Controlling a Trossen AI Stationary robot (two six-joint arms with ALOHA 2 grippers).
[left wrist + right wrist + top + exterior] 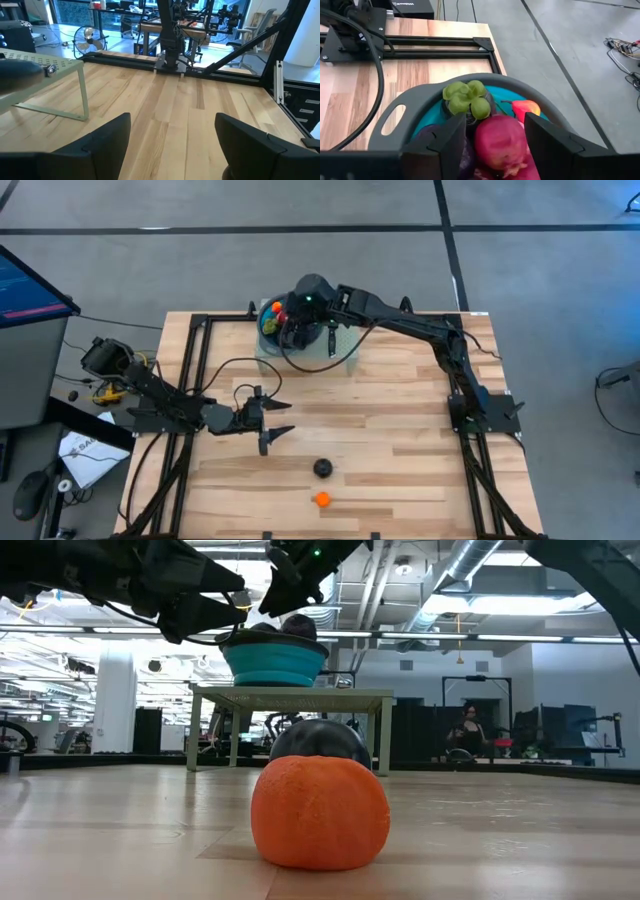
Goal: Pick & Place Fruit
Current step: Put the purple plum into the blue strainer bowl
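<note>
An orange fruit (320, 812) is sitting nearest the front edge of the wooden table (400, 450), and a dark round fruit (322, 468) is lying just behind it, the two close together but apart in the high view. Farther back and to the left, the left gripper (276, 420) is hovering over bare wood with its fingers standing well apart and nothing between them. Beyond that, toward the far edge, a pale green stand (290, 697) is carrying a blue bowl (275, 664) with a grey rim, and more fruit is piling up inside it: a green lumpy piece (466, 99), a red-pink one (501, 142), a small red and orange one (526, 107) and a dark purple one (427, 134). The right gripper (495, 135) is reaching over the bowl, its fingers parted on either side of the red-pink fruit; I cannot tell whether they are gripping it.
</note>
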